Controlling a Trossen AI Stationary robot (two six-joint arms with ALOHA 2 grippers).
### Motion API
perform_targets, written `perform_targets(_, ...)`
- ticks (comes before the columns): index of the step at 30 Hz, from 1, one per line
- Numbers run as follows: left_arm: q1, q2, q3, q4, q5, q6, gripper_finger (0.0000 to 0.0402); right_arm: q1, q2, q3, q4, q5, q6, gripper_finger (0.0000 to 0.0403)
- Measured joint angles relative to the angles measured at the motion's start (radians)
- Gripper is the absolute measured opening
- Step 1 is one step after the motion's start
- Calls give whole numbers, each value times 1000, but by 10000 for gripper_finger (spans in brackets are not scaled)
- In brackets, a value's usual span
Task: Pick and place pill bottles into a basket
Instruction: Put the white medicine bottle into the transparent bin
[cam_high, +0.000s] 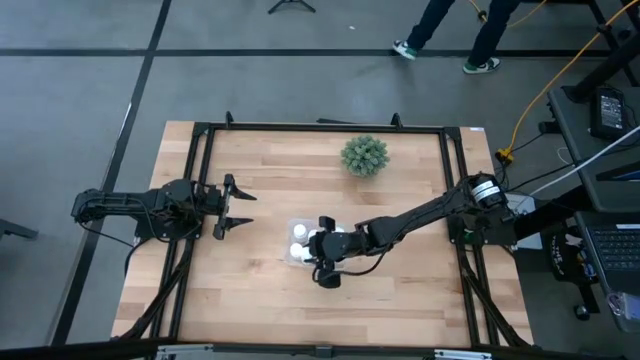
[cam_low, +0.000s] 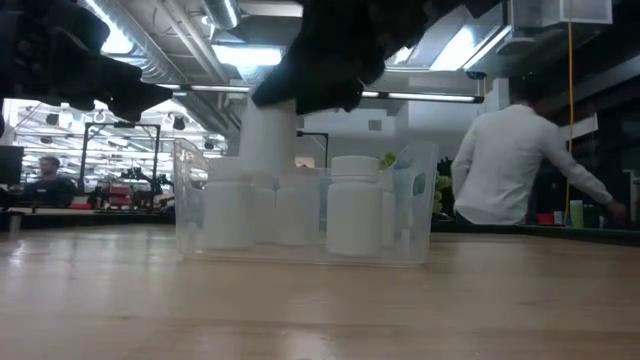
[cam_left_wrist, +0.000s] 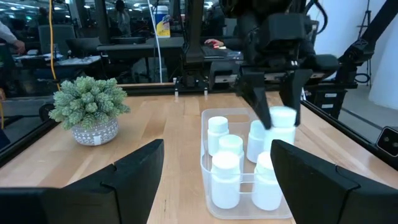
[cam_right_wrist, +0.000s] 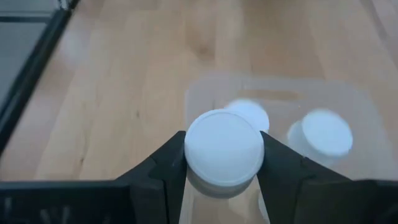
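The clear tray (cam_high: 290, 257) sits at the table's middle, and several white pill bottles (cam_left_wrist: 225, 180) stand upright in it. My right gripper (cam_high: 322, 250) is over the tray, shut on one more white bottle (cam_left_wrist: 281, 124), which stands higher than the others. The low view shows this bottle (cam_low: 268, 140) under the dark gripper (cam_low: 300, 90). My left gripper (cam_high: 240, 208) is open and empty, left of the tray and level with it, with its fingers pointing toward the tray (cam_left_wrist: 205, 163). My right gripper pinches the bottle's round cap (cam_right_wrist: 224, 149) between its two fingers, one on each side. The fingers (cam_left_wrist: 261, 109) come from above, pointing down. The bottle hangs upright with its lower end among the other bottles in the tray; whether it touches the tray floor I cannot tell.
A green spiky plant in a pot (cam_high: 364, 155) stands at the table's far side. A black metal frame (cam_high: 200, 140) runs along the table's edges. A person (cam_low: 505, 165) stands in the room beyond the table.
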Motion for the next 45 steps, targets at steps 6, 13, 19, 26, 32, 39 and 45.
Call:
perform_targets(6,0,0,0,0,0,0,290,1,11,0,-38,1,12,153)
perform_targets(13,0,0,0,0,0,0,290,2,37,0,-53,1,15,153)
perform_targets(19,0,0,0,0,0,0,290,7,45,-2,-45,1,14,153)
perform_targets(26,0,0,0,0,0,0,290,6,62,0,-39,-13,19,153)
perform_targets(32,0,0,0,0,0,0,290,6,73,0,-41,-30,19,153)
perform_targets(39,0,0,0,0,0,0,290,5,97,-1,-24,-51,45,177)
perform_targets(45,0,0,0,0,0,0,290,5,99,-1,1,-54,46,190)
